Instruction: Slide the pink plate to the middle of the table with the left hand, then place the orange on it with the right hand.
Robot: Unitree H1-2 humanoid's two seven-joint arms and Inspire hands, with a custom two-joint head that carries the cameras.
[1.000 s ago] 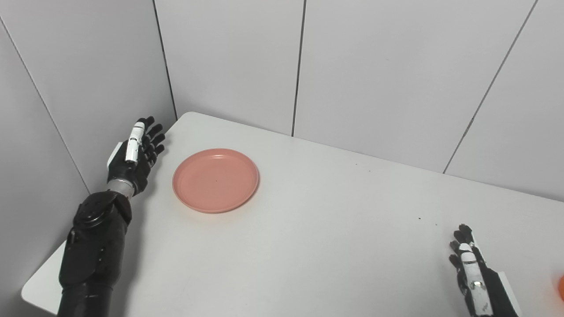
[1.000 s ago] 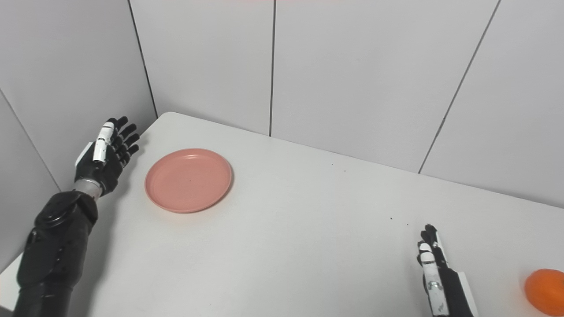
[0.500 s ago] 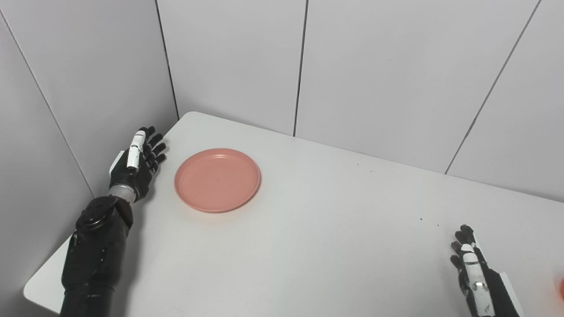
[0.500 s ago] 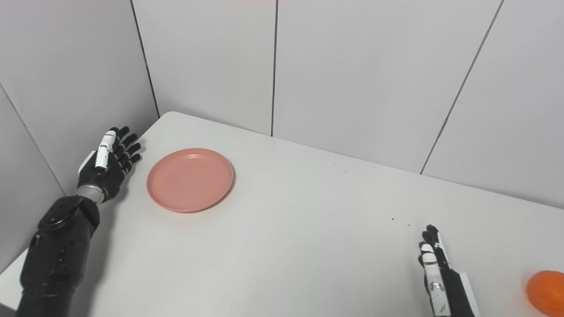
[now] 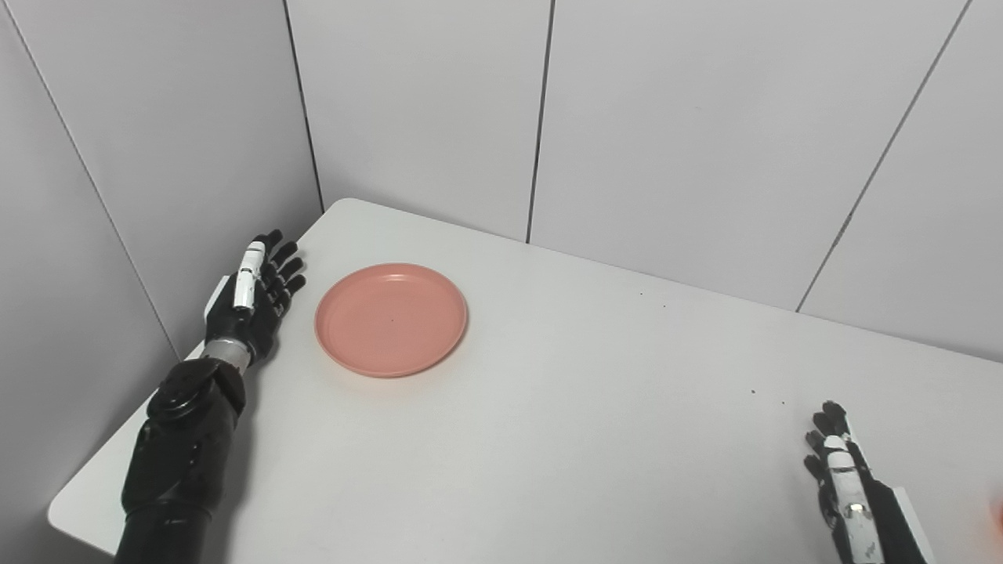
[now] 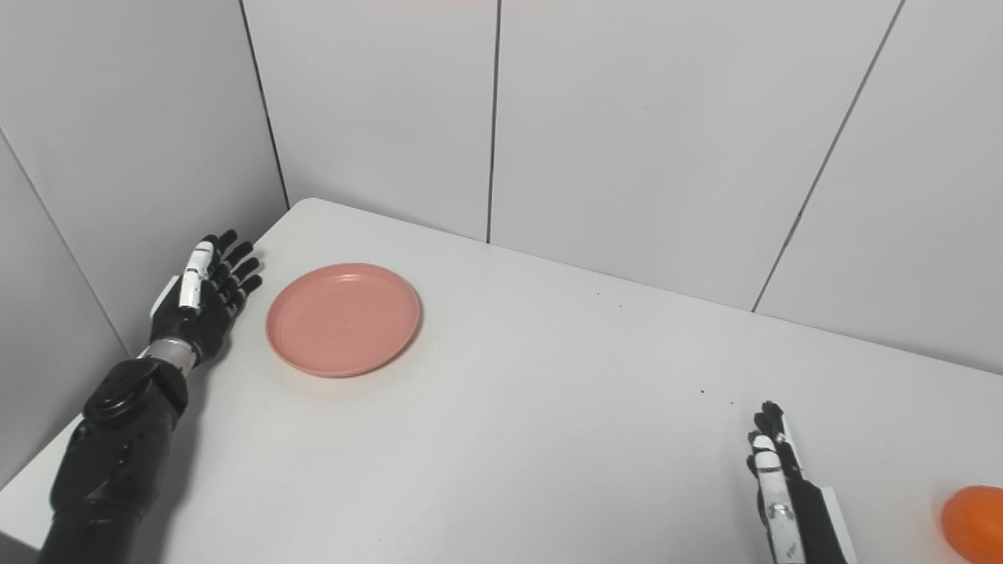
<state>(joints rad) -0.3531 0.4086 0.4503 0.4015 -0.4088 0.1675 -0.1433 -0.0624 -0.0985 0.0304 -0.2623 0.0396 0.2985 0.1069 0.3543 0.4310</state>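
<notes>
The pink plate (image 5: 391,318) lies flat on the white table (image 5: 548,407) near its far left corner. My left hand (image 5: 255,298) is open, fingers spread, at the table's left edge just left of the plate, apart from it. My right hand (image 6: 780,489) is open and empty at the near right, fingers pointing away from me. The orange (image 6: 973,523) lies on the table right of that hand, a hand's width away; in the left eye view only a sliver of it shows at the right edge.
Grey panel walls (image 5: 627,117) stand close behind the table and along its left side, right beside the left hand. The table's rounded far corner (image 5: 345,205) is just beyond the plate.
The camera has shifted a little, moving the scene rightward. My left hand has dropped lower and come slightly closer to the plate's left rim. The plate, orange and right hand have not moved.
</notes>
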